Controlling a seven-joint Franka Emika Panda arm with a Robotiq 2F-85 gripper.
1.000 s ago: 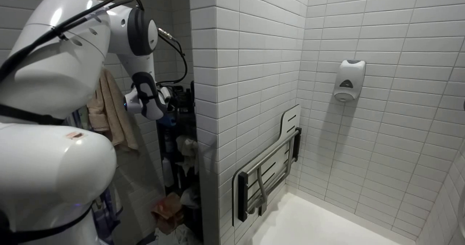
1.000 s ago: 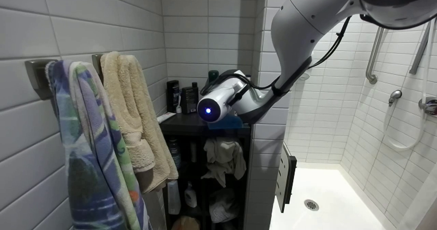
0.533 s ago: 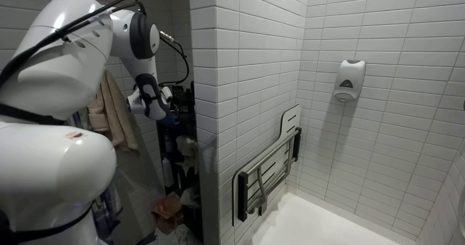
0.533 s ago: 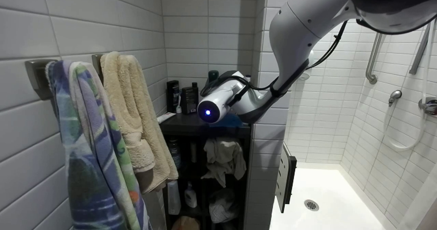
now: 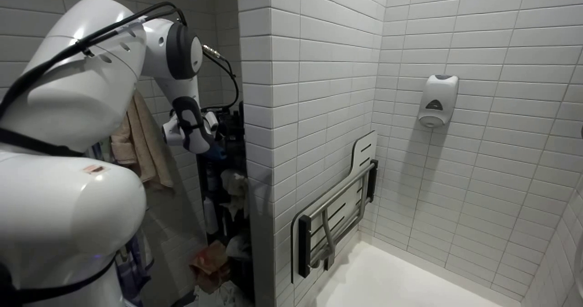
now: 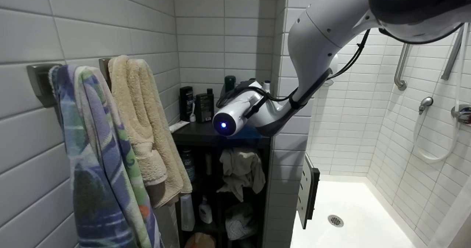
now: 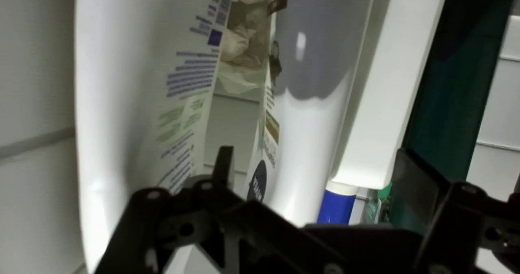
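Observation:
My gripper (image 7: 321,172) stands wide open in the wrist view, its dark fingers (image 7: 416,182) apart. In the space between them are a white bottle with a dark oval label (image 7: 310,144) and a white container with a blue cap (image 7: 336,207). The right finger is very near the white container; contact cannot be told. Beyond that finger rises a dark green bottle (image 7: 459,95). Left of the left finger is a large white bottle with purple print (image 7: 178,75). In both exterior views the wrist hides the fingers; it hangs over the dark shelf unit (image 6: 198,132).
Black bottles (image 6: 204,106) and a blue item (image 6: 246,133) stand on the shelf top. A beige towel (image 6: 140,130) and a patterned towel (image 6: 99,159) hang on the wall at left. A tiled partition (image 5: 259,115) borders the arm, with a folded shower seat (image 5: 337,211) beyond.
The arm has come down steadily over the last second, shifting slightly toward the partition. More of a bottle behind the wrist now shows above it. The surrounding objects look unmoved.

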